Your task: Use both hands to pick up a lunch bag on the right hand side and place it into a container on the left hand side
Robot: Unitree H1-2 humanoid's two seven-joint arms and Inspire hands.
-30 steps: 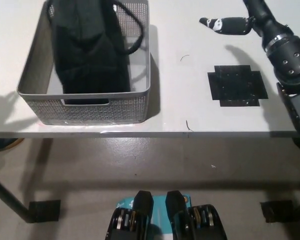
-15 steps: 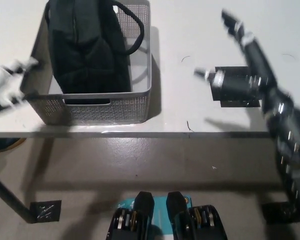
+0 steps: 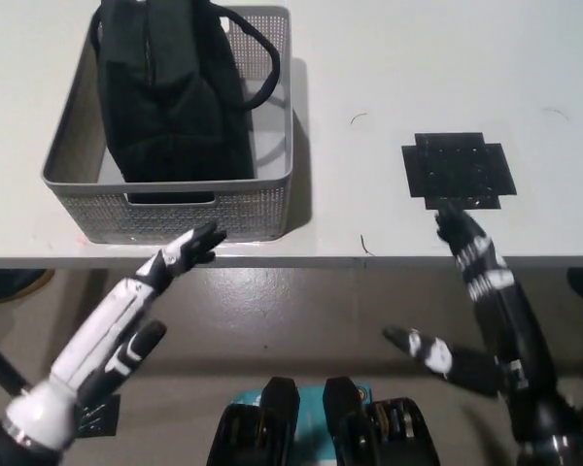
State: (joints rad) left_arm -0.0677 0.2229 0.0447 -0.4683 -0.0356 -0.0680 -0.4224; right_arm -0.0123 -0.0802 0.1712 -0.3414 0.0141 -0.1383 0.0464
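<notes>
Lunch bag (image 3: 170, 92): a black bag of soft, padded cloth with stitched seams; it stands inside the basket and fills most of the middle. It rises above the rim.
Strap (image 3: 257, 58): a thin black loop at the top of the bag, curving to the right and hanging over the right part of the basket.
Basket (image 3: 262, 199): a grey plastic container, rectangular with rounded corners. The walls have a fine woven or mesh pattern. A slot handle is cut into the near wall. It stands at the left part of the tabletop, near the front edge.
Tabletop (image 3: 369, 78): a flat, smooth, pale surface with a straight front edge.
Black patch (image 3: 459, 169): a flat dark mark shaped like a cross or a square with cut corners, on the right part of the tabletop, well apart from the basket.
Left robot hand (image 3: 126, 316): white with black fingertips, long and slim, in front of the tabletop edge and below the basket; the fingers are spread and hold nothing.
Right robot hand (image 3: 476, 311): black with white marks, in front of the tabletop edge below the black patch; the fingers are apart, holding nothing.
Floor (image 3: 301, 311): grey and smooth, below the tabletop.
</notes>
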